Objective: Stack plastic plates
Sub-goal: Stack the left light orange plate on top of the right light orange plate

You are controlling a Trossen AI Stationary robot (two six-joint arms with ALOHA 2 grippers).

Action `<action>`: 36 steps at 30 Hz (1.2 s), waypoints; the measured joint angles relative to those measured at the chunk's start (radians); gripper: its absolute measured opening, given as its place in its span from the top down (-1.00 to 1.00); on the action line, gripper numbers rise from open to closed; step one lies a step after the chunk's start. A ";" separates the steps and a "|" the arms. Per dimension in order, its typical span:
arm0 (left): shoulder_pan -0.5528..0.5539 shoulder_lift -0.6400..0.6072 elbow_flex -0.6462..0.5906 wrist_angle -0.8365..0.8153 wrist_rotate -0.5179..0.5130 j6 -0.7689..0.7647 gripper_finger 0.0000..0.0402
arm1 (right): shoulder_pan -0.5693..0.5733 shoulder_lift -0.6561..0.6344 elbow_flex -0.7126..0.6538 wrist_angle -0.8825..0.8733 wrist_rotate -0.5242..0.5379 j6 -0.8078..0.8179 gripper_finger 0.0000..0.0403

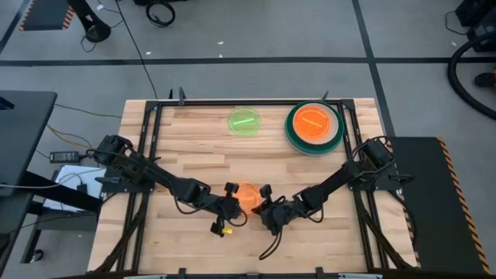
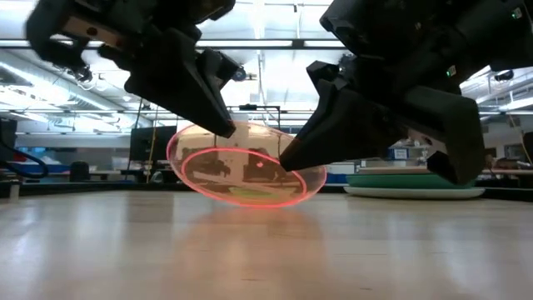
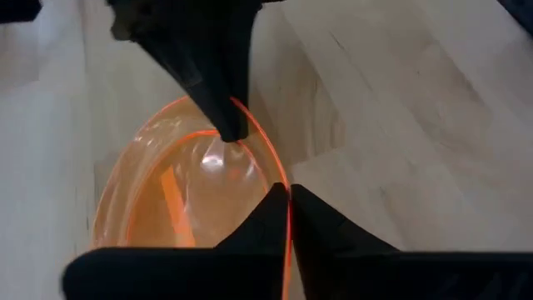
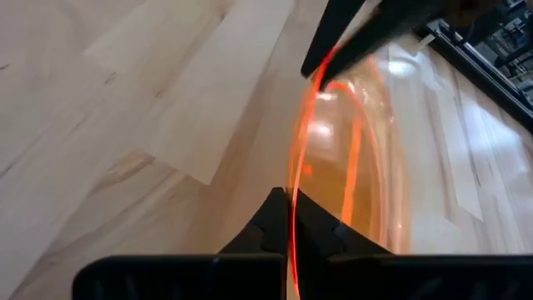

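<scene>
- Left gripper point(image 1: 235, 203) is pinched tight on the rim of the small translucent orange plate point(image 1: 246, 195); in its own wrist view the two fingertips point(image 3: 275, 210) meet right across the edge.
- Right gripper point(image 1: 266, 209) has clamped down a short way along the same rim, fingers closed with the edge between them.
- So the plate hangs between the two, tilted, clear of the wooden table point(image 1: 194, 155) in the low view, near the front middle.
- What matters next, I'd say: the stack point(image 1: 314, 126) (red-orange plate on top of the bigger ones) sits at the far right corner, on the right arm's side, so that arm looks better placed to carry it there.
- Neon-green plate point(image 1: 245, 122) lies alone at the far middle, well apart from both grippers.
</scene>
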 joint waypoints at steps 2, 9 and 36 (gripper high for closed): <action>0.009 -0.004 0.000 0.000 0.000 -0.036 0.78 | -0.001 0.000 0.000 0.006 0.004 0.000 0.96; 0.020 -0.142 0.010 -0.197 0.000 -0.129 0.29 | 0.002 -0.070 0.012 -0.160 0.038 0.044 0.98; 0.028 -0.891 -0.451 0.111 -0.150 -0.040 0.20 | -0.581 -0.626 -0.187 -1.192 0.311 0.399 0.98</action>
